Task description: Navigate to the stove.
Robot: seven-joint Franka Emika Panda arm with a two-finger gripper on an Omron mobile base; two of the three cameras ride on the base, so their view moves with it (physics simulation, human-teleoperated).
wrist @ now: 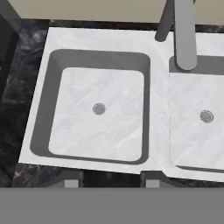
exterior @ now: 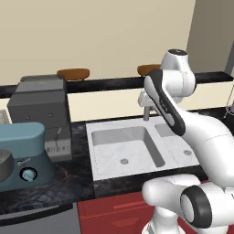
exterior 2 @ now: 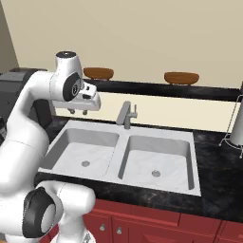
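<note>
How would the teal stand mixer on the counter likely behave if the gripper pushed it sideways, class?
The stand mixer looks bulky with a broad base, so it would probably feel heavy and slide rather than tip. Its overhanging head may make a high push less stable. The dark stone counter looks smooth, so sliding seems plausible.

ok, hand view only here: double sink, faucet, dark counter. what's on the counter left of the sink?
Observer: A grey boxy appliance stands right beside the sink, with a teal stand mixer nearer the base.
Operator: and to the right?
Observer: A pale upright item stands at the edge of the right base view; I can't tell what it is.
Operator: under the sink?
Observer: Red cabinet fronts.
</note>
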